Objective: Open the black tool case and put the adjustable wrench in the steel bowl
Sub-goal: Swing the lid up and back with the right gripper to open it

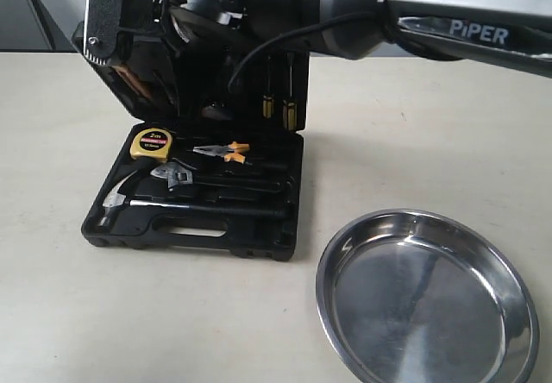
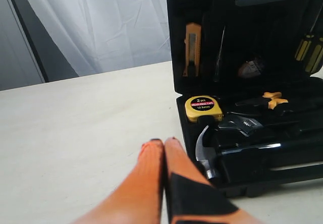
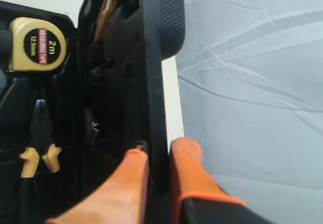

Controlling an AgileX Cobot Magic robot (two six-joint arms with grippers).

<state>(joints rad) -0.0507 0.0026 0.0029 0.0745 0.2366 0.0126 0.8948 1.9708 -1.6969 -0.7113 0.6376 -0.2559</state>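
The black tool case [image 1: 198, 228] lies open on the table with its lid [image 1: 216, 81] standing upright. Inside the base, the adjustable wrench [image 1: 175, 174] rests in its recess, silver head toward the left and black handle running right; it also shows in the left wrist view [image 2: 242, 125]. My right gripper [image 3: 159, 151] is shut on the lid's edge [image 3: 154, 82], one finger inside and one outside. My left gripper [image 2: 164, 143] is shut and empty, held above the table well away from the case. The steel bowl [image 1: 427, 301] sits empty at the front right.
In the base lie a yellow tape measure [image 1: 151, 144], orange-handled pliers [image 1: 222, 151] and a hammer [image 1: 116, 204]. Screwdrivers [image 1: 280, 111] and an orange knife [image 2: 192, 47] sit in the lid. The right arm [image 1: 362, 3] reaches across above the case.
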